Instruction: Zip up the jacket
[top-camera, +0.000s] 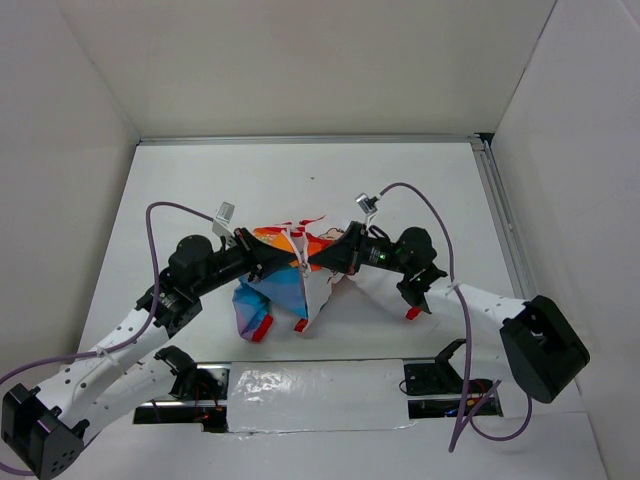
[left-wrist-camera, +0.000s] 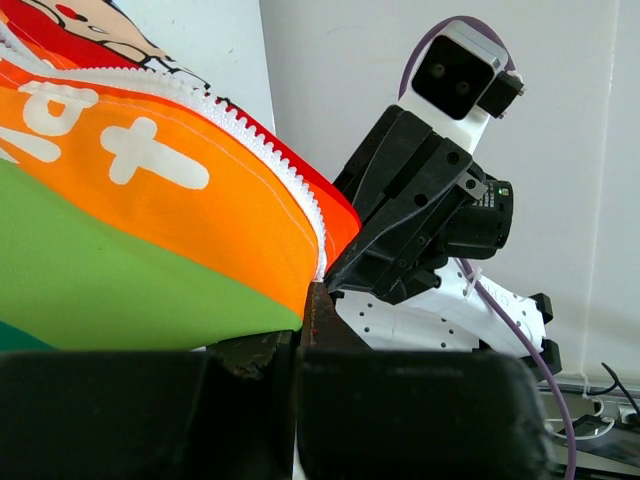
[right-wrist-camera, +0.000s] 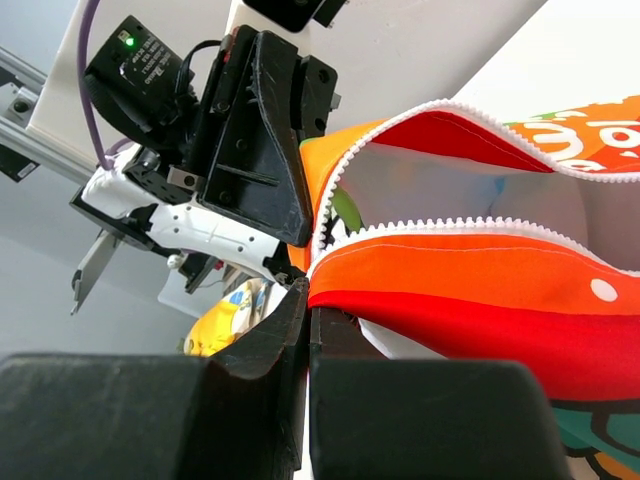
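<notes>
The jacket (top-camera: 285, 270) hangs bunched between my two grippers above the table, rainbow panels and red cuffs drooping below. My left gripper (top-camera: 270, 257) is shut on the jacket's hem by the white zipper teeth; the orange and green panel (left-wrist-camera: 150, 230) fills the left wrist view. My right gripper (top-camera: 318, 258) is shut on the other front edge; the open zipper (right-wrist-camera: 450, 235) with its two rows of white teeth gapes in the right wrist view. The two grippers face each other, tips almost touching. The zipper slider is hidden.
White walls enclose the white table (top-camera: 200, 180). A metal rail (top-camera: 500, 220) runs along the right side. A strip of shiny tape (top-camera: 310, 385) lies at the near edge between the arm bases. Purple cables (top-camera: 420, 200) loop over both arms.
</notes>
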